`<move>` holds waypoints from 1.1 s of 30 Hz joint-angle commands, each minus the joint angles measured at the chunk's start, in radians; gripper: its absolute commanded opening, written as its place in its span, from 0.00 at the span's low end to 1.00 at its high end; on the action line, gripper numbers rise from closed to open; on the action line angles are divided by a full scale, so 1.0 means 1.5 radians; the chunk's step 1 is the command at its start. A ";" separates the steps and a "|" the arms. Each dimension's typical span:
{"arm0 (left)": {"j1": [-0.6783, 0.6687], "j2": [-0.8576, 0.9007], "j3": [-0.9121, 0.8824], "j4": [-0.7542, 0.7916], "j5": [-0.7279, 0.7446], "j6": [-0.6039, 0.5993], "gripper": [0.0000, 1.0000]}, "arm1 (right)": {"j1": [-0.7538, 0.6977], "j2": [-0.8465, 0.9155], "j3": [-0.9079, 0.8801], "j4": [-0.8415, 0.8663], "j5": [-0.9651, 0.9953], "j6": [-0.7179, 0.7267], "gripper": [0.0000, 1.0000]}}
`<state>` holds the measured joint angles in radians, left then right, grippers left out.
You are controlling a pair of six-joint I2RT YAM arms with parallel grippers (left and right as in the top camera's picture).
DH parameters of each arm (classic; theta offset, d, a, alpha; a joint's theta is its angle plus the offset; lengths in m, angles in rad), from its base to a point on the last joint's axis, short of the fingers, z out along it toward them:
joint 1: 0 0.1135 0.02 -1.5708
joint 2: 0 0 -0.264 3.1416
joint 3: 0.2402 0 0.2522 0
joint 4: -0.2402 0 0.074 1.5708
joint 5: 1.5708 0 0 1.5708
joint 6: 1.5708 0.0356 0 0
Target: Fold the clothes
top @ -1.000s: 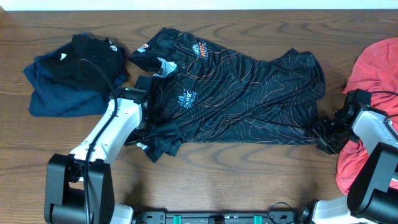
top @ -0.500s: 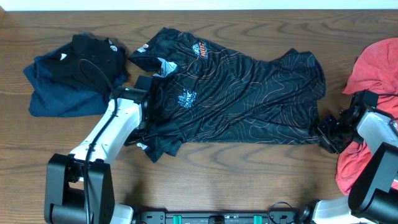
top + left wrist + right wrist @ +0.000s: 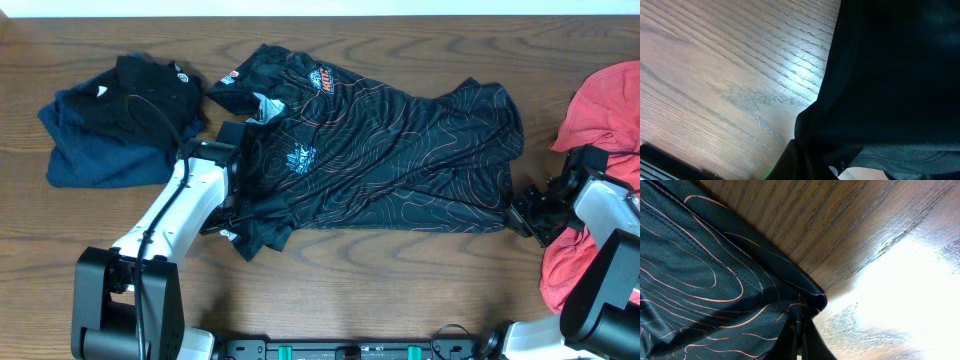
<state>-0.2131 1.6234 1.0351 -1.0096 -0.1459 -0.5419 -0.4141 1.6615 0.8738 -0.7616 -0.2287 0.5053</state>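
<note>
On the near side of the table (image 3: 400, 300), the left tool (image 3: 235, 216) is clamped tight on a bunched fold at the near left corner of the black jersey (image 3: 400, 150). In its wrist view, dark cloth gathers down into the pinch. The right tool (image 3: 515, 212) is closed just as narrowly on the near right corner, and its wrist view shows the orange-lined hem drawn to a point between the fingers.

The jersey lies spread across the middle of the table, mostly flat. Its collar end is rumpled toward the left, and its hem runs between the two grips.

The step in hand looks like the first fold. With both near corners held, the next move calls for stretching that edge out sideways, left to right, until it is taut along the near side, leaving the body where it is.

Farther off, a pile of dark clothes (image 3: 110, 135) sits at the far left. The coral-red garment (image 3: 600, 110) waits at the right, cut off by the frame edge.

The left fingers are buried under cloth, so how much fabric they hold is probably more than one layer. I cannot confirm it.
</note>
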 commanded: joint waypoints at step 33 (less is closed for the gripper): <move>0.078 -0.344 0.074 -0.078 0.038 0.034 0.06 | -0.077 -0.115 0.393 -0.313 0.071 -0.112 0.01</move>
<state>-0.1341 1.1721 1.1053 -1.1320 -0.1112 -0.5171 -0.4919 1.5158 1.4090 -1.2190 -0.1604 0.3836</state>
